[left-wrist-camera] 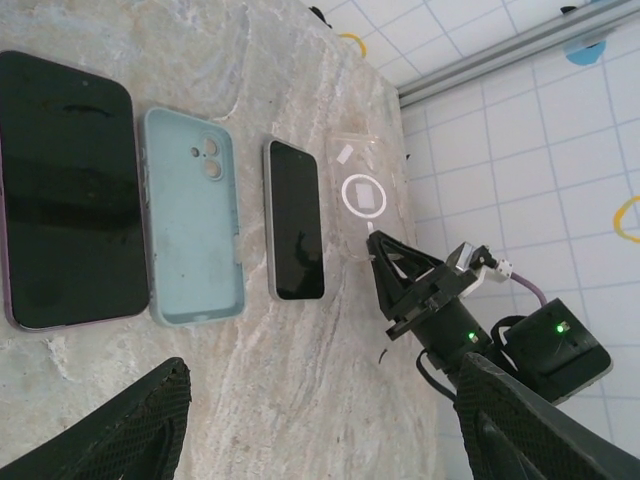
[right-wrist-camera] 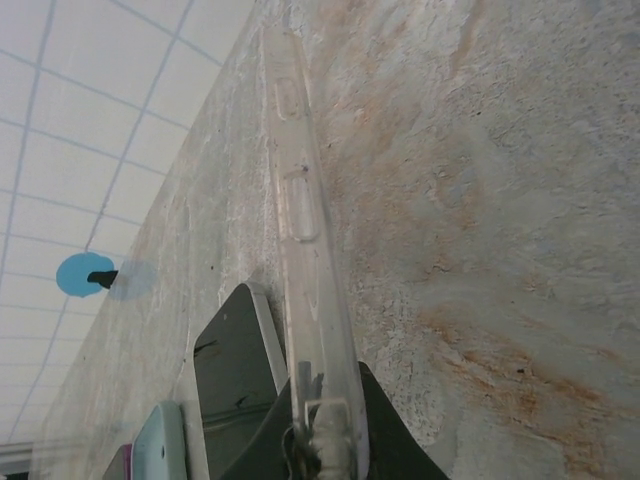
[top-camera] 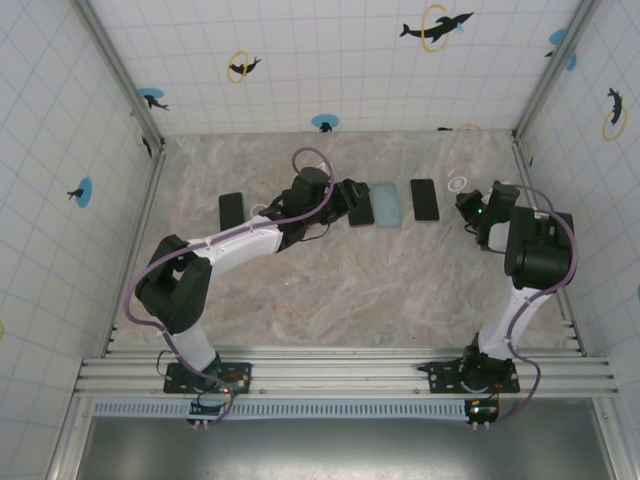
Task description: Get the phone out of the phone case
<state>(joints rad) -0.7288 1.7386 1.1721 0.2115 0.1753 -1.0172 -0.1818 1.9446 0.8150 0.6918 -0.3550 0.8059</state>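
Pale blue case (left-wrist-camera: 193, 232), clear case (left-wrist-camera: 365, 235), purple-edged black phone (left-wrist-camera: 70, 190), beige marbled table (left-wrist-camera: 300, 380), white gridded walls (top-camera: 330, 70)

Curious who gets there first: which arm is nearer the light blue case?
Left. The left gripper hovers by a phone beside the light blue case; the right gripper is farther, beyond the other phone, at the clear case.

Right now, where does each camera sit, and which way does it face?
Top: above and behind the bases, facing down on the table; both arms, left hand and right hand show.
Left wrist: on the left arm, facing down on the blue case and phones, toward the right hand; own fingers at the bottom.
Right wrist: low over the table, facing along the clear case edge; own fingers pinch it.
Shared: both wrist views hold the blue case.
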